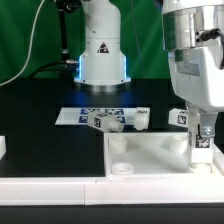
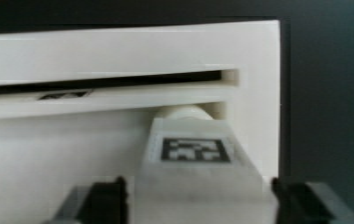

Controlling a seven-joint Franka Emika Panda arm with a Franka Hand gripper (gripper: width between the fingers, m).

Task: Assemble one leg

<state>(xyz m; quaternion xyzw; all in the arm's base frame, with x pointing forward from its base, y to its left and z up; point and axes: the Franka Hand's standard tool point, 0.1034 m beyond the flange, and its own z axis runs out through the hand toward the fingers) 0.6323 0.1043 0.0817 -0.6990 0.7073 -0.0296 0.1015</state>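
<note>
My gripper [image 1: 203, 133] hangs at the exterior view's right, shut on a white leg [image 1: 203, 146] with a black-and-white tag. It holds the leg upright over the right end of the large flat white panel [image 1: 150, 155]. In the wrist view the leg [image 2: 195, 150] fills the gap between my two dark fingers [image 2: 103, 200], and its narrower end points at the panel's edge [image 2: 121, 60]. Whether the leg's end sits in a socket is hidden. Three more legs [image 1: 122, 122] lie behind the panel.
The marker board [image 1: 78, 115] lies behind the loose legs, with the robot base [image 1: 102, 55] beyond it. A round socket [image 1: 120, 168] shows at the panel's near left corner. A white block [image 1: 3, 147] sits at the exterior view's left edge.
</note>
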